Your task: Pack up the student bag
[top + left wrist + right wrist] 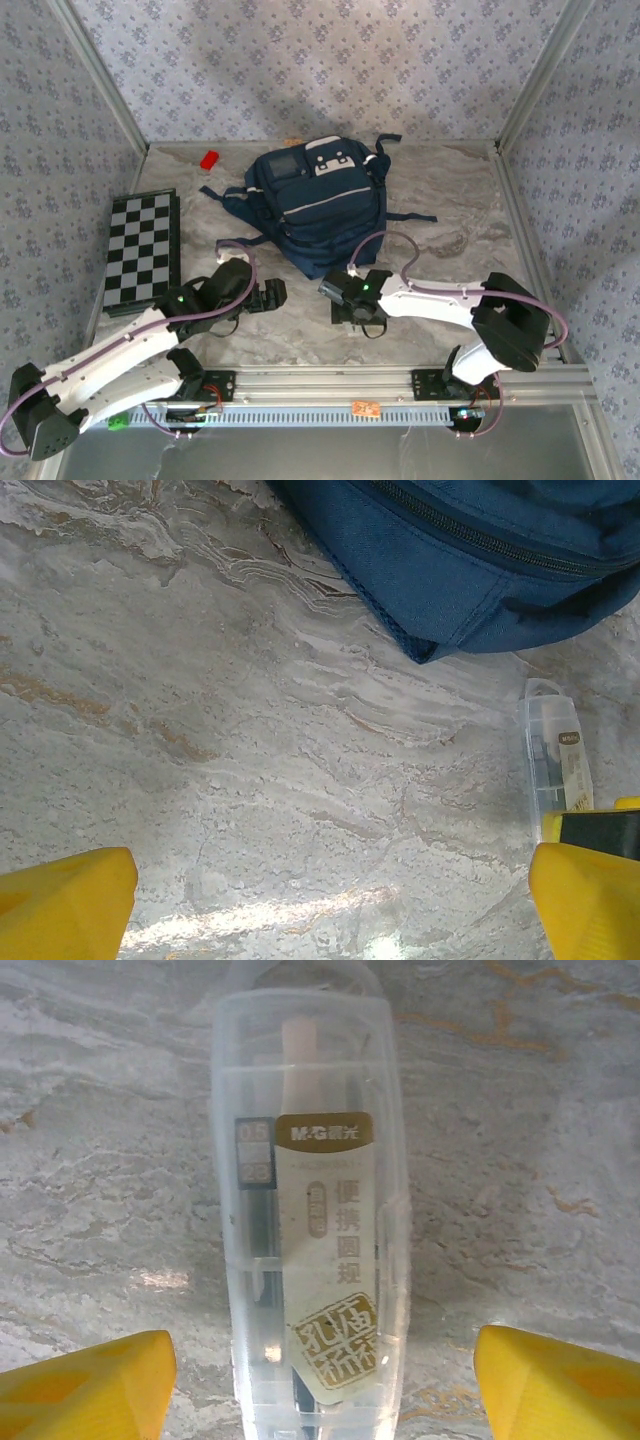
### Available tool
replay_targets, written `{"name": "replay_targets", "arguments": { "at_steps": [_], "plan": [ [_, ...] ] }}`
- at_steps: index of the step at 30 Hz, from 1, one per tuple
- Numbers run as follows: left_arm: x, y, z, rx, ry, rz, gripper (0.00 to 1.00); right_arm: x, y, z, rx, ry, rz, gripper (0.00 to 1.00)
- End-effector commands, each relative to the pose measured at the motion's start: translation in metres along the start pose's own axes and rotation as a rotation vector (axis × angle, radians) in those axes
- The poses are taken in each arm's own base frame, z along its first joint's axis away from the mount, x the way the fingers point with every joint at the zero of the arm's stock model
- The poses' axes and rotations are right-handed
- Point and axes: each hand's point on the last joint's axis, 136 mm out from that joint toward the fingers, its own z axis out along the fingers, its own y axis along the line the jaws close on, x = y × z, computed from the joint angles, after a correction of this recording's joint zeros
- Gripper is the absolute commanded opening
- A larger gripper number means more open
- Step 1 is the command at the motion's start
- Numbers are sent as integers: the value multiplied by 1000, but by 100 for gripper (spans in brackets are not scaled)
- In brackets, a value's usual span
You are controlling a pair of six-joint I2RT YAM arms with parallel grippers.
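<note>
Far-centre of the table (440, 240), student bag (312, 205): lay flat with pockets up and a near corner turned toward both arms, probably so items could be fed in from the near edge; could not tell whether the main zip was open.
Clear plastic case (310, 1210): rested flat toward the table's near edge, just off the bag's near corner and apart from it; printed card up, slim dark parts inside; set lengthwise between the fingers, so suited to a pinch across the narrow width.
Right tool (320, 1380): released, with yellow fingers (85, 1380) astride the case and bare table showing on both sides; grasped nothing yet; likely lined up to lift the case for packing.
Left tool (330, 890): released wide over bare table, nothing between the fingers; hung just off the bag's near-left side, perhaps to steady or open it.
Checkerboard (142, 250): lay along the table's left edge, apart from the bag.
Red object (209, 159): sat near the far-left corner; too small to identify.
</note>
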Motion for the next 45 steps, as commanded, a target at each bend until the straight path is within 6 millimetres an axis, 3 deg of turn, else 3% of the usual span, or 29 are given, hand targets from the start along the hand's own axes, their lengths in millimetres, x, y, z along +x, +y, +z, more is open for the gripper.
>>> {"name": "replay_targets", "arguments": {
  "at_steps": [1,18,30,37,45],
  "plan": [
    [-5,1,-1,-9,-15,-11,100,9,-1,11,21,33,-30,78],
    [-2,1,2,-19,4,-5,100,20,-8,23,78,70,-44,57],
    [-11,2,-6,-24,-30,13,100,10,-5,-7,27,13,-88,49],
    [-38,3,-11,-50,-67,53,100,1,-14,-37,-21,-9,-110,48],
    [-97,-9,2,-56,-105,171,100,-16,-32,-70,-133,-24,-76,47]
  ]
}}
